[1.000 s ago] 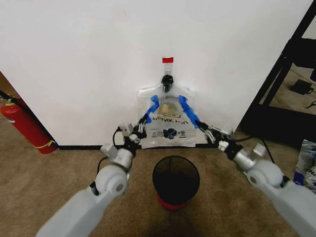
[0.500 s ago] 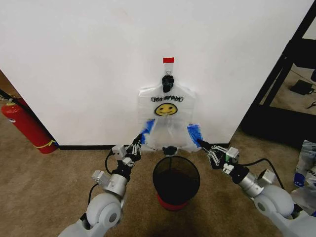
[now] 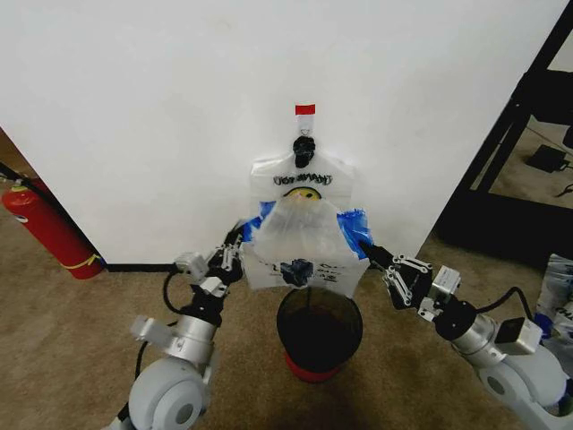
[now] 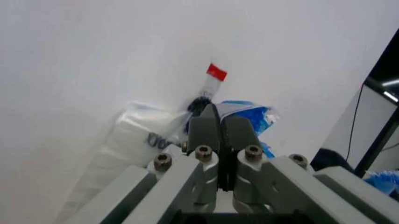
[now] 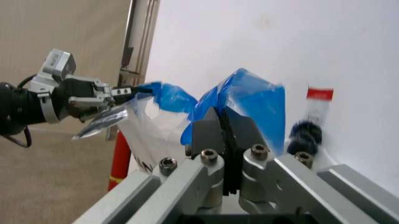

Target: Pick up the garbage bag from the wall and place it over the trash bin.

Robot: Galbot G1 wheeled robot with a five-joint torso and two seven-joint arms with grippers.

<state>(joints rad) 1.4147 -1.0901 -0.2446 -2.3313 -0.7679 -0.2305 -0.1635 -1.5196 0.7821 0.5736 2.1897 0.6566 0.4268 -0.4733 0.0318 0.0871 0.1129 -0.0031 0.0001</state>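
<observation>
The garbage bag [image 3: 303, 240] is held between my grippers; another bag hangs on the wall [image 3: 134, 107] from a black hook [image 3: 304, 148] under a red tape strip [image 3: 304, 109]. The held bag bulges outward, half covering the yellow smiley of the hanging one. My left gripper [image 3: 240, 244] is shut on the bag's left blue patch [image 4: 249, 116]. My right gripper [image 3: 370, 252] is shut on the right blue patch [image 5: 255, 102]. The bag's lower edge hangs just above the rim of the trash bin [image 3: 319, 330], a black mesh basket with a red base standing on the carpet between my arms.
A red fire extinguisher [image 3: 45, 228] leans by the wall at the left. A black shelf frame [image 3: 510, 134] stands at the right, with white-and-blue bags [image 3: 557, 296] on the floor beside it. Brown carpet surrounds the bin.
Both grippers have lifted the blue patches higher and pulled them away from the wall. The held bag now billows out over the hanging bag's smiley, its lower part above the bin.
</observation>
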